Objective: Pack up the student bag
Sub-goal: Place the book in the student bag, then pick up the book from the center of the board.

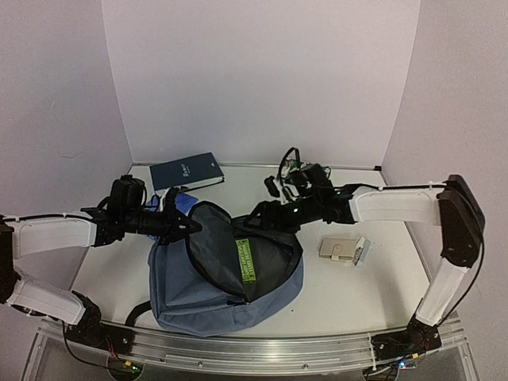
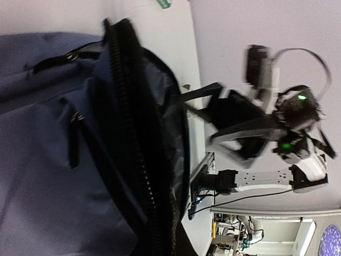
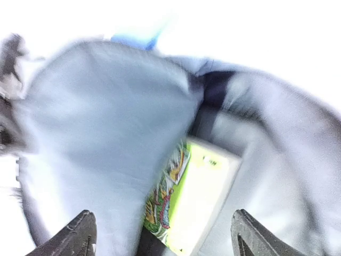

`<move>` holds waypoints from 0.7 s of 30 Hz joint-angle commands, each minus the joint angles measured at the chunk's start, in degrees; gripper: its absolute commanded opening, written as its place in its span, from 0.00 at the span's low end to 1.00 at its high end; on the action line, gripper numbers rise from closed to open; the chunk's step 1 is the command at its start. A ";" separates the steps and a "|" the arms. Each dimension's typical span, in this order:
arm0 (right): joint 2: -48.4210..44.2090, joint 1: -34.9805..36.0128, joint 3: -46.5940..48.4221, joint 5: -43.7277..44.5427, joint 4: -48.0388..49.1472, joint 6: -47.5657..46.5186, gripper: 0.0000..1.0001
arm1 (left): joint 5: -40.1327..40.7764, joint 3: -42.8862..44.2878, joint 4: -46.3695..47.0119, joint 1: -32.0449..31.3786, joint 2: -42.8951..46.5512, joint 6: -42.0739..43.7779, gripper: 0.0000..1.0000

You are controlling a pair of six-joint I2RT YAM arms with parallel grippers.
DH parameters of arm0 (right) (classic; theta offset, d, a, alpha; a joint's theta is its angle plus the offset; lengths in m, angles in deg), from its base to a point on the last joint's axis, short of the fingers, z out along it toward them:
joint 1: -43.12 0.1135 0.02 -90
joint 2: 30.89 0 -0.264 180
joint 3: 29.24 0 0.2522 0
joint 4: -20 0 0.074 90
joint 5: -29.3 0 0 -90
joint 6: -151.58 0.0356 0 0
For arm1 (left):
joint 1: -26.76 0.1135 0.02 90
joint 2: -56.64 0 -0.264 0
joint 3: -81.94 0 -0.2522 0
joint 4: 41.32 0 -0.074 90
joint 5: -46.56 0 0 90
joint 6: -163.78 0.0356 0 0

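- Step in hand, as I read it: getting things into the bag (image 1: 198, 294). A green book (image 1: 247, 262) lies inside the open mouth, and the right end effector (image 1: 262, 214) hangs right over the far right side of that opening.
- Right end effector: fingers spread wide, nothing between them. Its wrist view looks down past both fingers at the green book in the bag, so I'd call that item placed.
- Left end effector (image 1: 184, 226): closed all the way, sitting at the far-left rim of the bag. Looks to me like it's pinching the rim to hold the mouth open. Its own fingertips show at the bottom edge of its wrist view, with fabric and zipper up close.
- Next move, my guess: the right arm lifts clear of the opening without snagging the rim, then goes for something outside. Likeliest is the green flat box on the far side of the bench (image 1: 349, 294), right of the navy book. The left one should hold the mouth open meanwhile.
- The bag itself sits at the near middle of the bench, lying flattish. It's slate-blue fabric with a black zipper round the opening, dark lining inside and a black strap poking out at the near left. The main compartment gapes wide. It's soft and floppy, so I'd expect it to sag shut if let go.
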 commanded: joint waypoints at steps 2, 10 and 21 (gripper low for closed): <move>-9.64 -1.59 1.94 17.41 -11.85 -8.49 0.96 | 7.34 -2.44 -9.05 0.95 1.72 1.75 0.00; -6.78 -13.91 4.78 23.97 -13.21 -12.68 0.98 | 9.46 -2.86 -10.41 1.05 -2.02 2.27 0.00; 12.64 -28.02 17.97 20.36 -4.00 -15.90 0.91 | 9.45 -1.59 -5.96 1.07 -3.31 3.29 0.00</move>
